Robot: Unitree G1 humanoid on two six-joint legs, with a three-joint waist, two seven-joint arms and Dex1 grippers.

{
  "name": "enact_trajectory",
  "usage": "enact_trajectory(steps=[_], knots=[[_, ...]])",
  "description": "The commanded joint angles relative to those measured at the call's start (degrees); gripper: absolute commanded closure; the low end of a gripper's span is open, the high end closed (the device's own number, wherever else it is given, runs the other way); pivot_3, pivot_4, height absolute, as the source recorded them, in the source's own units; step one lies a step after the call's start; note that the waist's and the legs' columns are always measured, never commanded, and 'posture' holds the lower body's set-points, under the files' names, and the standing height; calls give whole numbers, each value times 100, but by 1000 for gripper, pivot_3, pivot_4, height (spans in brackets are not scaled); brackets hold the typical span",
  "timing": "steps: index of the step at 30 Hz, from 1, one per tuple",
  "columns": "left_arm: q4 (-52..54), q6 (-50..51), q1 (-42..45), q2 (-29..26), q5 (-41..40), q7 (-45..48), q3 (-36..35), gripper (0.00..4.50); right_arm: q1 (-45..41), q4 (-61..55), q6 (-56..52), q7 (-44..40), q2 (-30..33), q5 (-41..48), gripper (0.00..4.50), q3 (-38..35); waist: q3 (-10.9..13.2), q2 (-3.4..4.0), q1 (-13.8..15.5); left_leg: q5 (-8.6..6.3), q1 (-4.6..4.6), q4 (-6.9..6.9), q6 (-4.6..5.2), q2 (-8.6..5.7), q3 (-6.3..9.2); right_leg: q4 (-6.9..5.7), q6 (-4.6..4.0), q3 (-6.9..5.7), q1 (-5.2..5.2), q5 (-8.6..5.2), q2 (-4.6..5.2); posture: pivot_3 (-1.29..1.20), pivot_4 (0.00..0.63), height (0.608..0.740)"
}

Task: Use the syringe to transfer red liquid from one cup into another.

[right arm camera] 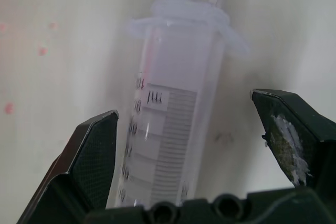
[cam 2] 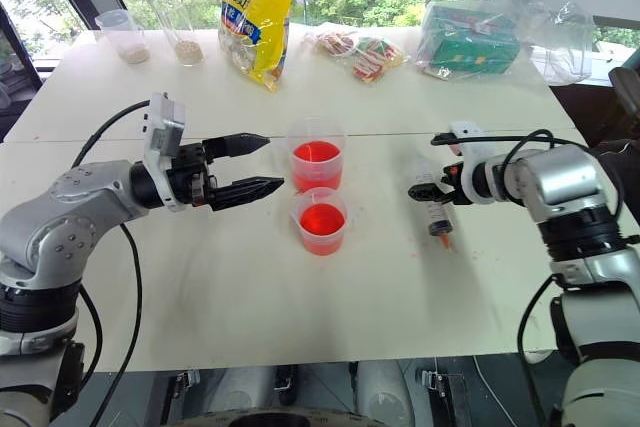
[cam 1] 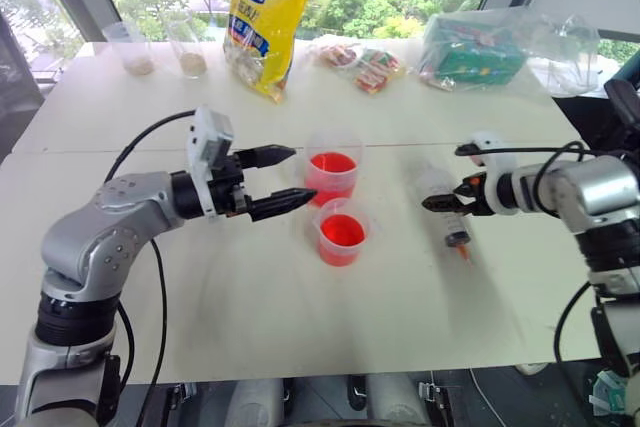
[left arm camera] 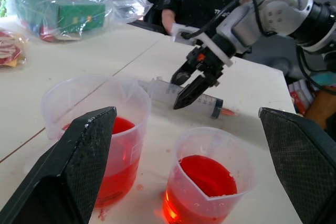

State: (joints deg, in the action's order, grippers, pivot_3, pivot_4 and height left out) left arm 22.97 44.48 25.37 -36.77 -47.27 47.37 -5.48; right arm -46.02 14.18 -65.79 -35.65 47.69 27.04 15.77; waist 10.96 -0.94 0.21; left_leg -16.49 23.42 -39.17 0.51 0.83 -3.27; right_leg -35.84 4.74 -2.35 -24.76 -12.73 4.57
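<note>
Spread wide, my right gripper (right arm camera: 184, 145) straddles the syringe (right arm camera: 173, 129), grasping nothing yet.

Its barrel lies flat on the table (cam 1: 250, 317) between my fingers; next I judge I must sink and clench on it. Left gripper (cam 1: 275, 180) also hangs unclenched just beside two cups (cam 1: 332, 175) holding red liquid (cam 1: 341, 232). Both wrist views show the printed scale; the left wrist view shows the reddish nozzle.

A large clear plastic syringe (cam 2: 432, 209) with printed scale marks lies flat on the white bench (cam 2: 200, 287), reddish nozzle pointing toward the near edge. To its left, bright red-orange liquid (cam 2: 321, 218) partly fills two translucent plastic cups (cam 2: 318, 152) standing upright, one just behind the other.
</note>
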Motion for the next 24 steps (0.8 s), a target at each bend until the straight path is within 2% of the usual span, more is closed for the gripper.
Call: enact_trajectory(steps=[1,2,5,9,10,13,17,18,21,24], knots=[[199,-131,-23,-12,-32,-43,-139,0,-172,245,222,-204,-168,-396,101,143,0,-1,-13,0,0,0,0,0,1,0,0,-1,1,0,-1,0,150,740],[210,-146,-45,-9,-22,-52,-134,0,-189,276,219,-254,-218,-453,101,142,-1,-1,-22,0,-4,0,-1,0,1,-2,0,-1,3,0,-1,0,150,740],[202,-166,-42,23,-22,-75,-111,0,-172,187,236,-412,-276,-708,982,293,-1,-2,-57,1,-6,-3,-2,1,2,-5,-1,-1,6,0,0,0,150,740],[86,-236,5,-6,47,16,-79,0,27,-287,169,-631,-222,-904,2971,474,-1,-2,-91,1,-6,-3,-2,1,5,-10,1,-2,6,1,0,0,150,740],[56,-249,34,-9,58,31,-75,0,74,-404,136,-650,-214,-927,3101,473,-1,-2,-96,1,-7,-2,-2,2,6,-11,1,-3,6,1,-2,0,150,740],[-59,-327,115,-51,129,123,-69,0,182,-774,48,-598,-184,-1029,3103,374,-1,-2,-92,1,-8,0,-2,3,8,-18,1,-5,4,1,-3,0,150,740],[-341,-489,321,-109,326,252,-20,0,104,-1064,-39,-352,-192,-1034,3103,-248,-1,-1,-85,2,-6,0,-3,3,9,-18,0,-7,3,1,-2,0,150,740],[-434,-516,398,-113,369,271,-20,0,62,-1130,-23,-262,-277,-951,3103,-558,-1,0,-84,2,-5,-1,-3,1,7,-18,0,-6,1,1,0,0,150,740],[-918,-550,894,-84,456,354,-4,0,-301,-1616,673,0,-927,-169,3103,-2222,0,1,-80,2,-2,-2,-4,0,5,-18,2,-5,-3,2,1,0,150,740],[-1300,-596,1183,-181,470,598,-109,0,-540,-2025,1099,219,-1589,238,3103,-2823,3,6,-103,4,0,1,-6,1,3,-24,3,-4,-11,2,-3,0,150,740]])
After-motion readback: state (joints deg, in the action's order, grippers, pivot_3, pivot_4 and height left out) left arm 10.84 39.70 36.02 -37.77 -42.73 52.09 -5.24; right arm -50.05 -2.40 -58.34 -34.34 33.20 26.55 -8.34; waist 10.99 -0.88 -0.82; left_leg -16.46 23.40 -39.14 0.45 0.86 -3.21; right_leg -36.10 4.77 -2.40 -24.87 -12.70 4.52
